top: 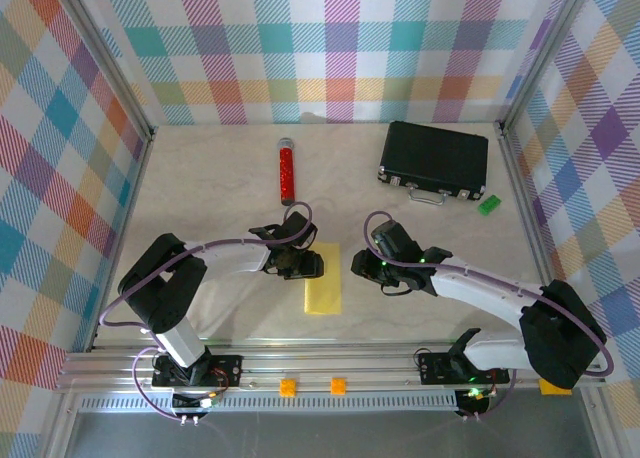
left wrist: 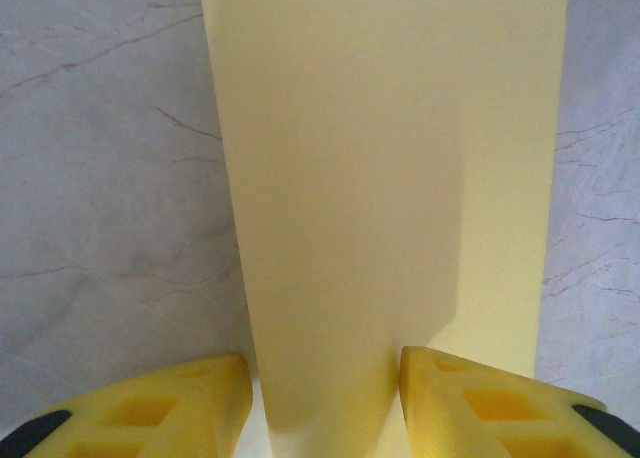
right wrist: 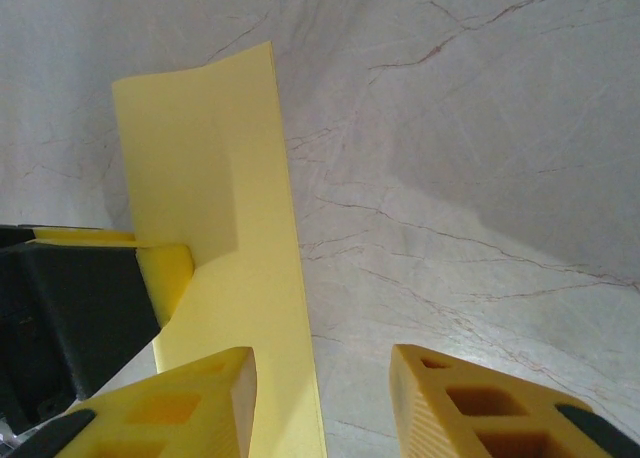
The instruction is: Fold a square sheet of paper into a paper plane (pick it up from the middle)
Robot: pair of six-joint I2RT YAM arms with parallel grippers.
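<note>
Sheet (top: 322,292) lies on the table (top: 430,228) between my two claws. It reads as a narrow strip, so I judge it is folded in half; no plane shape yet.

Left claw (left wrist: 325,378): fingers apart, low over the strip's edge, with paper running under the gap. Not pinched.

Right claw (right wrist: 322,378): fingers apart, one over the strip's edge, the other over bare table. Nothing gripped.

Step, my judgement: early, centre crease stage.

Next move calls for pinning one side and folding a corner to the centre line. Thin paper may slip.
</note>
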